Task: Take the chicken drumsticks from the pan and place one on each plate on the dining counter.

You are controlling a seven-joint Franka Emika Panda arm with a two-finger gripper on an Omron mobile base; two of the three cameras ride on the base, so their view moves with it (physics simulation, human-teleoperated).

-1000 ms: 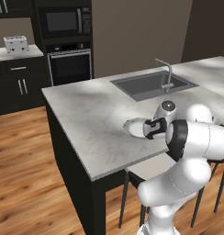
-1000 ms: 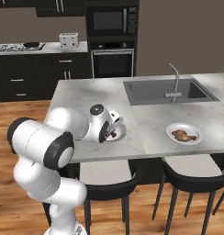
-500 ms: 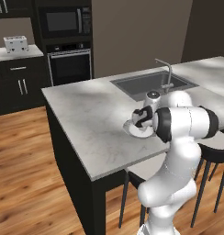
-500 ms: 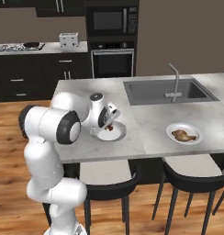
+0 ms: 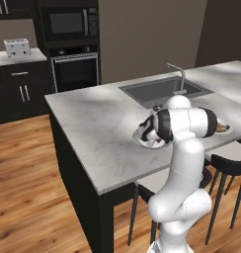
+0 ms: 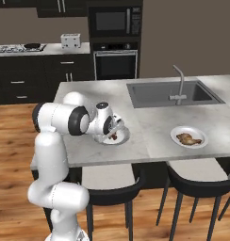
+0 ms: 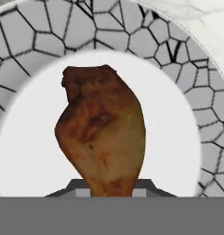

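Gripper (image 6: 118, 133) now swung low over near plate (image 7: 187, 110) on worktop (image 5: 98, 123); jaws clenched on drumstick (image 7: 102, 133), apparently not yet touching. Second plate (image 6: 176, 133) already served.

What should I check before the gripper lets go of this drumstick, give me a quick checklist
1. Gripper shut on the held drumstick: ok.
2. Held drumstick over the near plate, inside its rim: ok.
3. Drumstick touching the plate surface: cannot tell.
4. Near plate fully on the dining counter: ok.
5. Far plate already carries the other drumstick: ok.
6. Near plate holds nothing else: ok.
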